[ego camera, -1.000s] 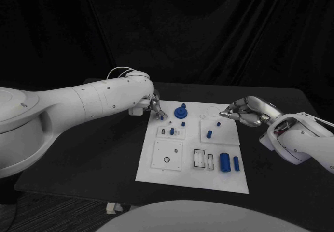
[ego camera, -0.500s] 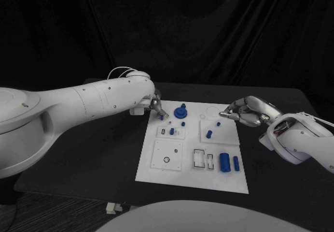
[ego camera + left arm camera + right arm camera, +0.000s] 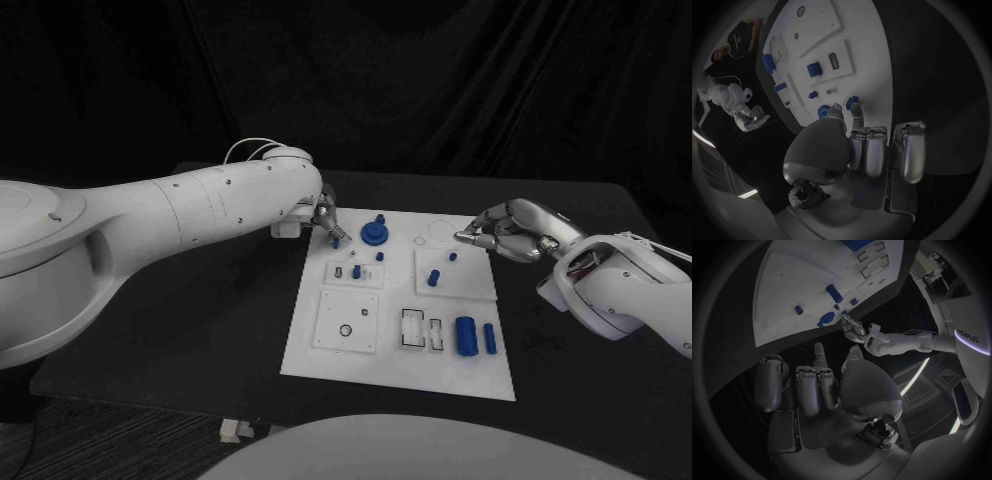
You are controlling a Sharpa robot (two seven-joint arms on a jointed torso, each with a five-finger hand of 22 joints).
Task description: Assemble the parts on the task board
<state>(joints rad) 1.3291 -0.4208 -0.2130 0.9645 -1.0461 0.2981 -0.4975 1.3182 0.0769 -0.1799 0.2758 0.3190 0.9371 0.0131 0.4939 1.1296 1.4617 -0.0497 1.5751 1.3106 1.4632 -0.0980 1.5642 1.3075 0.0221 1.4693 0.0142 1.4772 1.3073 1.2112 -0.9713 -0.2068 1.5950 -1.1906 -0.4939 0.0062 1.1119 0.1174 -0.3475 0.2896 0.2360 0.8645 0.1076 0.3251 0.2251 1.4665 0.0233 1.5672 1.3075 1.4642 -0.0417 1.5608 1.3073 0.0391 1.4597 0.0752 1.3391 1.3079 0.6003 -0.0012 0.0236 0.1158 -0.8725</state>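
White board [image 3: 353,345], blue parts partly placed — assembly in progress

We judge the task midway: a round blue knob [image 3: 375,234] and several small pegs stand at the board's far end, while a large blue cylinder [image 3: 466,334] and a slimmer one [image 3: 490,338] lie loose near the open slots [image 3: 414,327] at its near end. Our left hand [image 3: 320,222] hovers just above a small blue peg [image 3: 335,241] at the board's far left edge; our right hand [image 3: 508,234] hovers beside the far right edge — fingers curled, holding nothing.
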